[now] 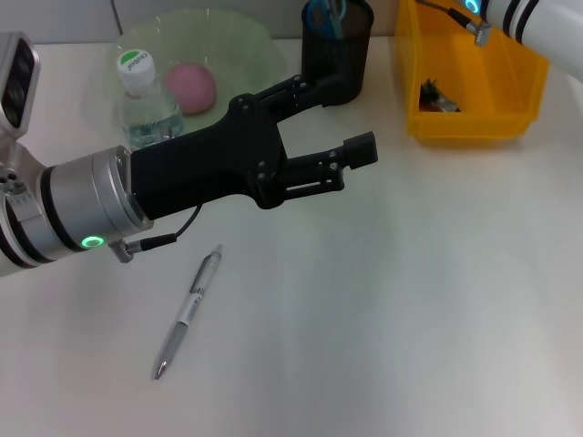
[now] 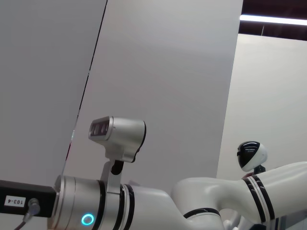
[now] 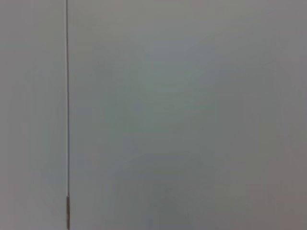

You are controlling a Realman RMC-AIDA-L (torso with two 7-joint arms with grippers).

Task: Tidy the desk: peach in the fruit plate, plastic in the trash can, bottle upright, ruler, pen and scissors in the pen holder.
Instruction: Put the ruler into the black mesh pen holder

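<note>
While left gripper (image 1: pixel 351 118) gapes, slim silver pen (image 1: pixel 189 311), glossy desk (image 1: pixel 410 300)

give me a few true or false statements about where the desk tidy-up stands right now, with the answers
1. The peach lies in the green fruit plate. True.
2. The pen is in the black pen holder. False: it lies flat on the desk, in front of the left arm.
3. The bottle stands upright with its cap on top. True.
4. The left gripper is shut on the pen. False: it is open and empty, just in front of the pen holder.
5. The yellow bin is empty. False: a small scrap lies inside it.
6. The right arm is at the far right, above the bin. True.
</note>
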